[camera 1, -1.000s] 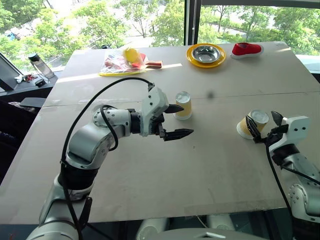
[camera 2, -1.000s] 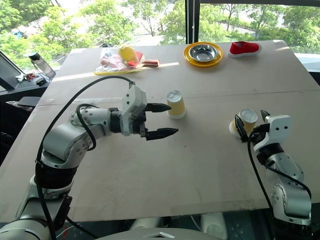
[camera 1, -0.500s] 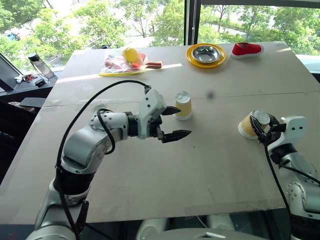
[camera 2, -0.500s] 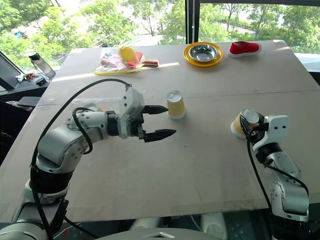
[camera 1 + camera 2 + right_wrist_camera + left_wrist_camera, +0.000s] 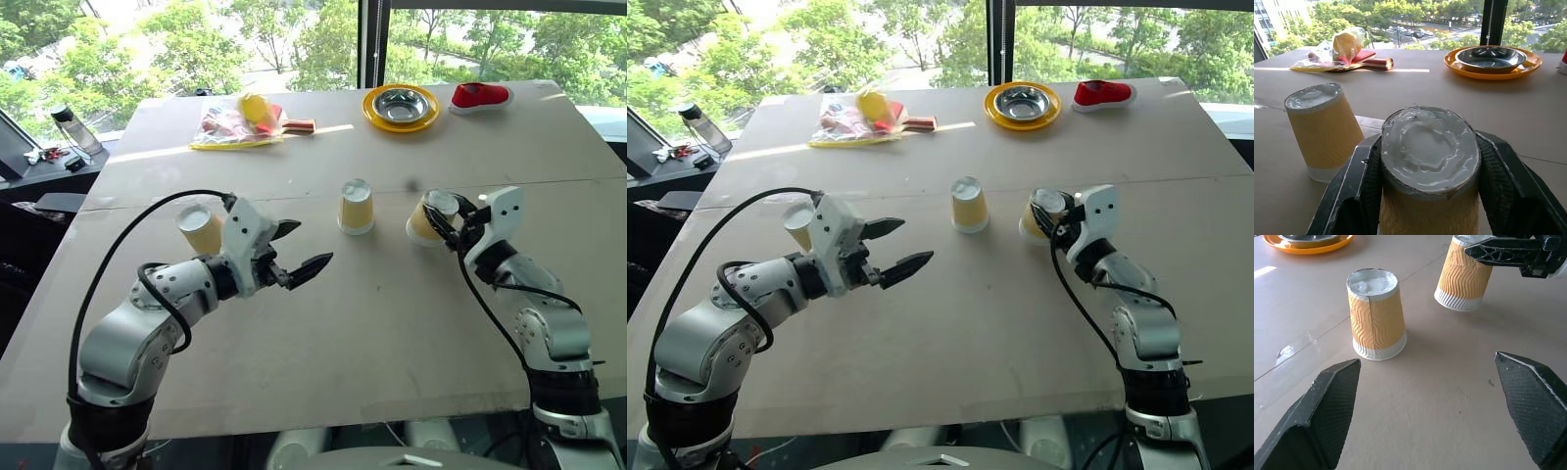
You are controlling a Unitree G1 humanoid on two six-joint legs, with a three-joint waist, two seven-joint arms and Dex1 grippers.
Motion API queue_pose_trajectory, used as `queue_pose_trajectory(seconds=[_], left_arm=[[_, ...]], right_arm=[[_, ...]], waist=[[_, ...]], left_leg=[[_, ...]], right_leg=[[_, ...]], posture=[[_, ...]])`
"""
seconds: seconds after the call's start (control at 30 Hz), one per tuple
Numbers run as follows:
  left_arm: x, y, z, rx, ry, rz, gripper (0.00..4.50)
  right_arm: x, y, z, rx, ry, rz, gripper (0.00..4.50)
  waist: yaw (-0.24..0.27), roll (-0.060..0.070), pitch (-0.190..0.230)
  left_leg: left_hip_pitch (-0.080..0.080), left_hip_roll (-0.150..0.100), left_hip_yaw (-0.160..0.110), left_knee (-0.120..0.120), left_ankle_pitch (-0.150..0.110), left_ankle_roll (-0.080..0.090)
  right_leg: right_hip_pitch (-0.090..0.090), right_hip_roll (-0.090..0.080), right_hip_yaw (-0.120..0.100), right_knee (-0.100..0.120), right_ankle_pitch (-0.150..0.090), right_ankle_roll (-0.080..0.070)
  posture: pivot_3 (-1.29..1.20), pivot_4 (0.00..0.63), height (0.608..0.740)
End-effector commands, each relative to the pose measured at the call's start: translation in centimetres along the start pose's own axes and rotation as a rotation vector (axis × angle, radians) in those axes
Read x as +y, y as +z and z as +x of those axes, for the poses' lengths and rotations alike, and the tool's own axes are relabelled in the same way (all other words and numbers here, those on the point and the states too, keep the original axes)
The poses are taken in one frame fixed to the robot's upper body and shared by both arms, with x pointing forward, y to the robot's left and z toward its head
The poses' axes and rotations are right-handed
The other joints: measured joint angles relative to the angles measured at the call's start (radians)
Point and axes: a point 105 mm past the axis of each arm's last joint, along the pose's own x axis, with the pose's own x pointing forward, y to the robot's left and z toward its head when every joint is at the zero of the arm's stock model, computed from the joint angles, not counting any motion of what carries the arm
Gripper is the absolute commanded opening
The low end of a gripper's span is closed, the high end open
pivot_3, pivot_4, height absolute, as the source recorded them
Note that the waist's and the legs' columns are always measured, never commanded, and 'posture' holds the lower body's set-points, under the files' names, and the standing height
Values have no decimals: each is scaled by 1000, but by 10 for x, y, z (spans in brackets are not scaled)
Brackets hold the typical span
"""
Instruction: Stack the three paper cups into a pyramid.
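Three yellow-orange paper cups are upside down on the brown table [image 5: 392, 323]. The middle cup [image 5: 356, 207] stands alone. Just right of it a second cup [image 5: 425, 219] tilts in my right gripper [image 5: 440, 211], which is shut on its upper part; in the right wrist view this cup [image 5: 1429, 166] sits between the black fingers [image 5: 1356, 196]. I cannot tell whether its rim touches the table. The third cup [image 5: 201, 228] stands at the left, behind my left arm. My left gripper [image 5: 312, 244] is open and empty, left of the middle cup [image 5: 1376, 316] and apart from it.
At the table's far edge are a steel bowl on a yellow plate [image 5: 402, 106], a red shoe [image 5: 483, 96] and a plastic bag of yellow and red items [image 5: 245, 119]. A bottle [image 5: 76, 129] stands on a ledge off the far left corner.
My right gripper shut on the right-hand cup and carried it left, close to the middle cup. My left gripper, still open, drew back to the left, uncovering the third cup.
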Motion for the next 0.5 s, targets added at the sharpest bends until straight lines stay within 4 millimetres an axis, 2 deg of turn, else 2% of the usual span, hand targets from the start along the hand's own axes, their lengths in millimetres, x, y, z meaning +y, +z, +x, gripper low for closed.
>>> queue_pose_trajectory(seconds=[0.03,0.23,0.5], left_arm=[[-1,11,-6,-46,47,35,4500],[0,12,-9,-60,81,26,4500],[-2,12,-10,-57,88,21,4500]], right_arm=[[7,2,15,-2,45,-5,1932],[11,0,39,-11,44,11,1932],[22,-2,55,-32,68,4,1932]], waist=[[6,0,0],[-3,0,0],[-7,0,0]], left_leg=[[0,0,0,0,0,0],[0,0,0,0,0,0],[0,0,1,-1,0,0]], right_leg=[[0,0,-1,0,0,0],[0,0,0,0,0,0],[-2,1,2,0,0,0]], posture=[[0,150,732],[0,150,732],[0,150,732]])
